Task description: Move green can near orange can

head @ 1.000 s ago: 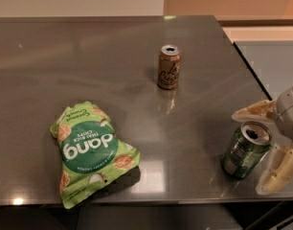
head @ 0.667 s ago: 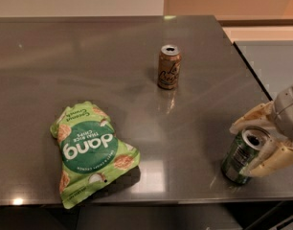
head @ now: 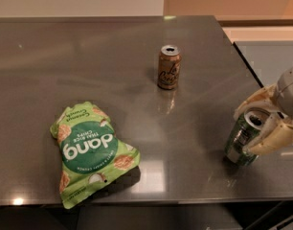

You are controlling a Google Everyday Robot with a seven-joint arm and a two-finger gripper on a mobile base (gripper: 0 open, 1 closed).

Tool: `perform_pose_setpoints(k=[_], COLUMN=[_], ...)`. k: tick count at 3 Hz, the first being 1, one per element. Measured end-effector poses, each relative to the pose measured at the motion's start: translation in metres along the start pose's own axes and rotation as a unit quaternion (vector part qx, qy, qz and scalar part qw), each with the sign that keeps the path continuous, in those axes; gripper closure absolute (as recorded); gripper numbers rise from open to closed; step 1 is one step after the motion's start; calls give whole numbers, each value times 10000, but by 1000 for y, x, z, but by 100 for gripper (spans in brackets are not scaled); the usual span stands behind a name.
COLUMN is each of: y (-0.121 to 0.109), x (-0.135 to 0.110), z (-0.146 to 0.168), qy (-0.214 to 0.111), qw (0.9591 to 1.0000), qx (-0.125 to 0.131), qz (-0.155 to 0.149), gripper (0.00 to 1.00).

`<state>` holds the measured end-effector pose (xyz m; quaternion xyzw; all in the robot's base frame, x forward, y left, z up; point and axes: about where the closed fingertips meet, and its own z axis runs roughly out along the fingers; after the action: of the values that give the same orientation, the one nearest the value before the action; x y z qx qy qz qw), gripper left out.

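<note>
The green can (head: 236, 145) is held just above the table's right front, tilted a little. My gripper (head: 256, 126) comes in from the right and is shut on the green can's upper part: one cream finger (head: 249, 102) behind its top, the other (head: 271, 138) across its front. The orange can (head: 168, 67), with cursive lettering, stands upright near the table's middle back, well apart from the green can, up and to the left of it.
A light green "dang" chip bag (head: 91, 152) lies flat at the front left. The dark steel table (head: 89, 66) ends just right of the green can and close in front of it. A grey counter (head: 271, 56) lies beyond the right edge.
The fingers were spread wide on either side of the green can; they have closed in onto it. The can now leans slightly. The orange can and the bag have not moved.
</note>
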<state>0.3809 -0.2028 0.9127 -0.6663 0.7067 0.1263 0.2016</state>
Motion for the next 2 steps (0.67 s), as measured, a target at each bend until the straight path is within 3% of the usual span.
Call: perform_pose_setpoints(k=[1, 2], y=[-44, -93], x=[-17, -42], z=[-20, -28], qy=[-18, -56], qw=[9992, 9975], qx=[252, 475], qz=[303, 525], gripper=[100, 100])
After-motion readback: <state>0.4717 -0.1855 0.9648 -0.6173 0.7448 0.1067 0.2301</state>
